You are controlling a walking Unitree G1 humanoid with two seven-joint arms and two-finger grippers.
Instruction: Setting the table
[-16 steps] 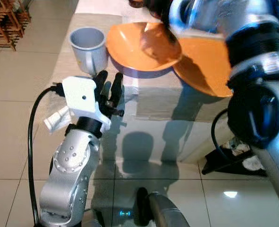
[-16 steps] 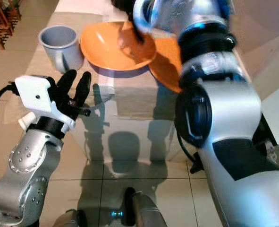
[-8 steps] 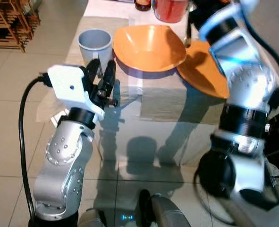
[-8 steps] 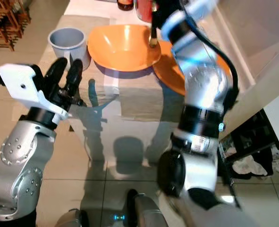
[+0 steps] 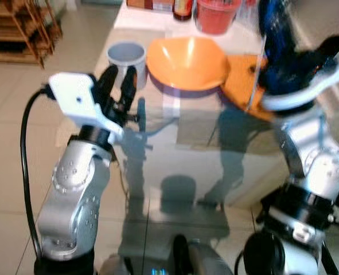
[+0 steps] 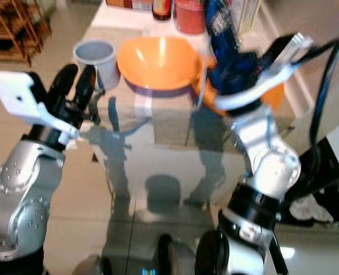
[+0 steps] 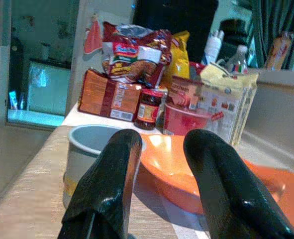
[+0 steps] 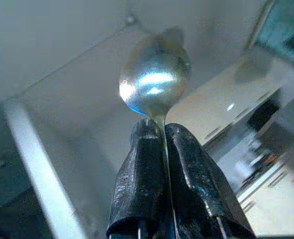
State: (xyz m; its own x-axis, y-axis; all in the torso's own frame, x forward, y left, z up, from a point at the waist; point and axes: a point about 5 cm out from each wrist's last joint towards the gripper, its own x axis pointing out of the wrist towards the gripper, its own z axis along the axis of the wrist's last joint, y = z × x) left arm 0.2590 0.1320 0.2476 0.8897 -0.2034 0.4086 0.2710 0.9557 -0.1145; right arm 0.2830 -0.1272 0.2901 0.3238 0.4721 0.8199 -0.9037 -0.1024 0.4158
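A grey cup [image 5: 126, 55] stands at the table's left edge, beside an orange bowl [image 5: 186, 62] and an orange plate [image 5: 241, 86]. My left gripper [image 5: 121, 83] is raised just before the cup, open, with nothing between its fingers [image 7: 112, 179]. My right arm [image 5: 307, 91] is lifted over the plate and blurred. Its gripper [image 8: 159, 132] points upward and is shut on a metal spoon [image 8: 155, 82], whose bowl sticks out past the fingertips. The thin handle [image 5: 254, 77] hangs down over the plate.
Snack bags [image 7: 134, 47], a dark jar [image 7: 147, 107] and a red tub [image 5: 217, 14] crowd the table's far end. A beige placemat [image 5: 198, 123] lies on the white top. A wooden rack [image 5: 20, 28] stands on the tiled floor to the left.
My right arm has drawn back from the far end of the table and risen, now holding the spoon upright. My left gripper has come closer to the cup. The camera has shifted.
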